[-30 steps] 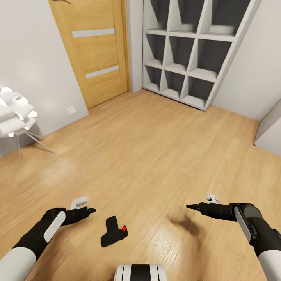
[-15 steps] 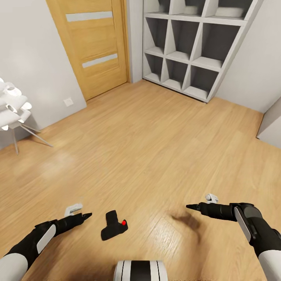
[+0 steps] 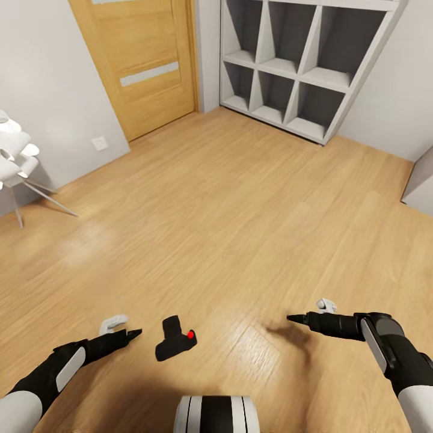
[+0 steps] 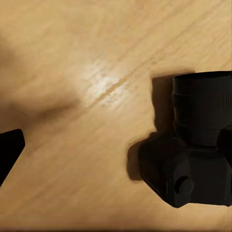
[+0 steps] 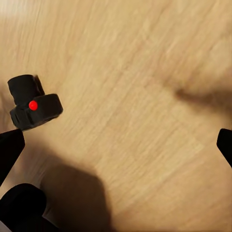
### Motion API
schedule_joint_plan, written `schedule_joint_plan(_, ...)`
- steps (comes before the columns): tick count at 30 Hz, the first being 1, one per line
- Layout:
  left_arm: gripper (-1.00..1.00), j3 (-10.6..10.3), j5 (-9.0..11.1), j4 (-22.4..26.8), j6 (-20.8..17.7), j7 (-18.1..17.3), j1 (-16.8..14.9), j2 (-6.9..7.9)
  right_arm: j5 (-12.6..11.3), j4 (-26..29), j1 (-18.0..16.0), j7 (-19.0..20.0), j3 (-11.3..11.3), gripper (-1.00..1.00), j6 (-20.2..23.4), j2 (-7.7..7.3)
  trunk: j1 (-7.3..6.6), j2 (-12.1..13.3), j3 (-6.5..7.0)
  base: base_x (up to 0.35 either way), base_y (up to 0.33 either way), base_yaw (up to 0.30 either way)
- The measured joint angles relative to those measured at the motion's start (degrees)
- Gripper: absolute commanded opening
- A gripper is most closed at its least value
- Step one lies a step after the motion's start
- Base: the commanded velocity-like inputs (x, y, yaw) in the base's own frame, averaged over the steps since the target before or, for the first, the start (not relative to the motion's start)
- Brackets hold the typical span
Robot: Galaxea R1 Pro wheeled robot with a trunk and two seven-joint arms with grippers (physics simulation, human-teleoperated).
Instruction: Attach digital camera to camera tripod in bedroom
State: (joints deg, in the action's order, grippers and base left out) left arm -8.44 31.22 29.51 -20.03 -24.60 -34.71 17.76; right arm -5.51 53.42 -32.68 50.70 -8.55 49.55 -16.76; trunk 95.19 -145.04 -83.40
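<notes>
The digital camera (image 3: 174,339) lies on the light wood floor just ahead of my base, small and black, its red button (image 3: 190,334) facing up. Its lens barrel shows large in the left wrist view (image 4: 200,145), and it appears small in the right wrist view (image 5: 35,102). My left gripper (image 3: 123,328) hovers low over the floor just left of the camera, open and holding nothing. My right gripper (image 3: 310,311) hangs open well to the camera's right, its fingertips (image 5: 9,147) spread wide. The camera tripod is out of view.
A light wood door (image 3: 141,66) stands at the back left and white cube shelves (image 3: 300,66) at the back right. A white seat on thin metal legs (image 3: 18,162) sits by the left wall. A grey furniture corner (image 3: 421,186) juts in at the right.
The head view has tilted down, so door and shelves sit higher in the picture. My left arm has drawn back and dropped lower beside the camera. The right arm has held still.
</notes>
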Motion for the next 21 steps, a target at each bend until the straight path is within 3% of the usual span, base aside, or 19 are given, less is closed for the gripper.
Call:
schedule_joint_plan(4,1.00,0.0,0.0,0.0,0.0,0.0,0.0,-0.02,0.0,0.0,0.0,-0.1,0.0,1.00,-0.1,0.05,0.10,-0.1,-0.89,0.000,0.000,0.000)
schedule_joint_plan(21,1.00,0.0,0.0,0.1,-0.3,-0.2,0.0,-0.15,-0.1,0.0,0.0,-0.1,0.0,1.00,0.1,0.03,0.10,-0.1,-0.89,0.000,0.000,0.000)
